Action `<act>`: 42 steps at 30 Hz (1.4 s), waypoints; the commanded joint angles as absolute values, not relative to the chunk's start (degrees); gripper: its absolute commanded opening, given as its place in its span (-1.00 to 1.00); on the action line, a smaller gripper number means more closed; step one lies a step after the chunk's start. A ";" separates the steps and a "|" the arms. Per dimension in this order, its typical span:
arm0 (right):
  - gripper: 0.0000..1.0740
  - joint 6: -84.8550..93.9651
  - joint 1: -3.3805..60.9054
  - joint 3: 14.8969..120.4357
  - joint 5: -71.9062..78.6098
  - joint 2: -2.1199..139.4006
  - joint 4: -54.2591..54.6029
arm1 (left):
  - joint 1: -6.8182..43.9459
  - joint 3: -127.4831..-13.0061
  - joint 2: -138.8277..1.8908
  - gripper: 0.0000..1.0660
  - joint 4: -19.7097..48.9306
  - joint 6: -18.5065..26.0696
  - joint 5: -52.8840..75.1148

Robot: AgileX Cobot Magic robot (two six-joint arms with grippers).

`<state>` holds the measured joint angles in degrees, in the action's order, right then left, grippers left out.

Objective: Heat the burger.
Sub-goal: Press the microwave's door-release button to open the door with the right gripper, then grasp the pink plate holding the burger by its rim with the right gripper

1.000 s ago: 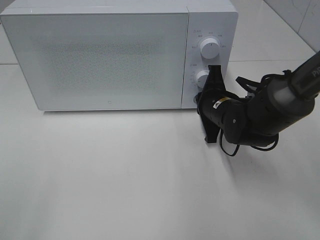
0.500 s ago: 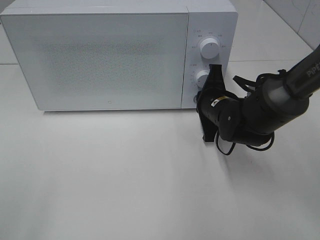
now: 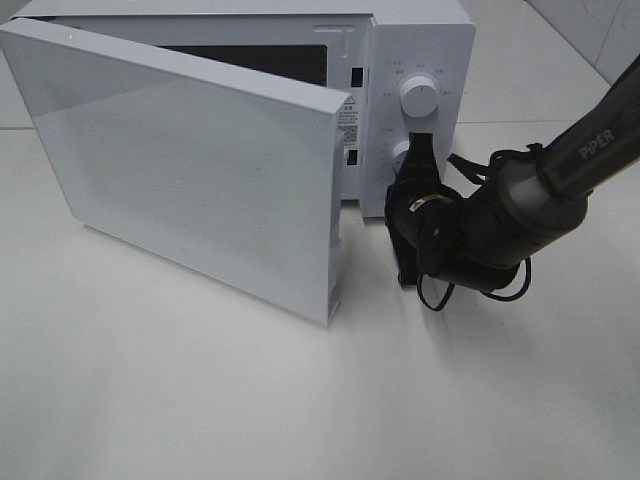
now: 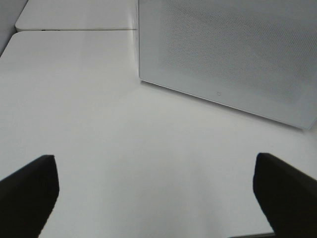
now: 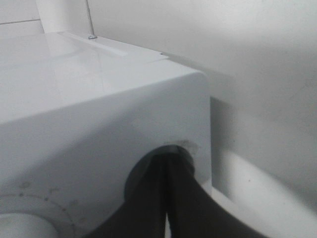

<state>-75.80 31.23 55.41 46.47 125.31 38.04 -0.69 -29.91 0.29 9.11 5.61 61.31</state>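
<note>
Pressing the right tool point(image 3: 420, 140) tip-first against the control panel of the microwave point(image 3: 425, 40), with both fingers squeezed together and nothing between them. Seen in the right wrist view as dark fingers point(image 5: 153, 198) meeting in a round recess point(image 5: 185, 151) close to the corner of the panel. Covering part of the lower knob point(image 3: 400, 153) in the high view, just under the upper knob point(image 3: 418, 95). Reaching in from the right side on a black arm point(image 3: 520, 205) with a loose cable.

Holding the left tool point(image 4: 157, 198) spread wide and empty above bare worktop point(image 4: 99, 124), facing the white speckled door point(image 4: 228, 54). Found partly open on its left hinge, free edge near the right tool but not touching it. Showing behind it a strip of dark cavity point(image 3: 250, 62). Cannot tell where the burger is: not seen in any view.
</note>
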 commanded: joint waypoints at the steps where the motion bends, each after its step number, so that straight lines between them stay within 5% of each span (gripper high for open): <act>1: -1.00 -74.08 28.82 61.02 60.73 124.79 33.98 | -0.74 -29.68 1.15 0.88 9.34 5.56 61.13; 42: -1.00 -69.61 28.99 40.28 38.27 108.75 16.39 | -0.74 -29.68 1.15 0.88 9.34 5.56 61.13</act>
